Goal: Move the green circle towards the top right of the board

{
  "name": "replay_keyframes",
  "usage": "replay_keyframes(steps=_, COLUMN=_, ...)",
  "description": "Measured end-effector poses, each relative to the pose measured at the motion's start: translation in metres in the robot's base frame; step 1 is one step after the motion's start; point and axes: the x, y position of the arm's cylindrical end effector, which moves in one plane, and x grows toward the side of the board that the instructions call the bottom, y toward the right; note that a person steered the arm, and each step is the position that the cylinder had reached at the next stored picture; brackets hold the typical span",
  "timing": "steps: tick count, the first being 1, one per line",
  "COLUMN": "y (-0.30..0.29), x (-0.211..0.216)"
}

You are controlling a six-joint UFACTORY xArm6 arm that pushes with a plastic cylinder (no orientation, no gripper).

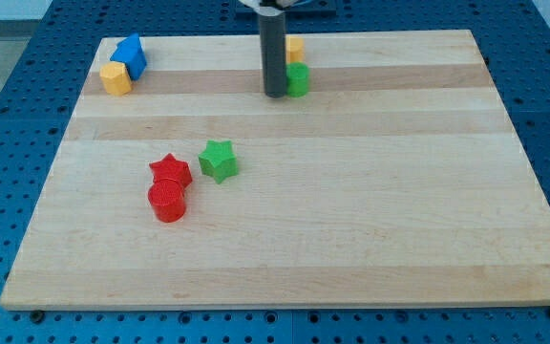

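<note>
The green circle [298,80] sits near the view's top, a little right of the middle, partly hidden by my rod. My tip [275,95] rests on the board right against the green circle's left side. A yellow block [294,47] stands just above the green circle, its left part hidden behind the rod.
A green star [219,161] lies left of centre. A red star [170,171] and a red circle [168,201] touch each other just left of it. A blue block [131,55] and a yellow block [116,78] sit at the top left corner of the wooden board [399,210].
</note>
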Motion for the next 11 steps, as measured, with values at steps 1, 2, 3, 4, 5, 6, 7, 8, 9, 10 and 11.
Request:
replay_keyframes(steps=1, y=0.036, x=0.0)
replay_keyframes(steps=2, y=0.03, x=-0.003)
replay_keyframes(steps=3, y=0.011, x=-0.011)
replay_keyframes(steps=4, y=0.012, x=-0.014)
replay_keyframes(steps=5, y=0.042, x=-0.014)
replay_keyframes(steps=6, y=0.082, x=-0.014)
replay_keyframes(steps=7, y=0.096, x=-0.019)
replay_keyframes(steps=8, y=0.081, x=-0.028)
replay_keyframes(steps=9, y=0.056, x=-0.033)
replay_keyframes(steps=10, y=0.049, x=-0.044)
replay_keyframes(steps=11, y=0.05, x=-0.054)
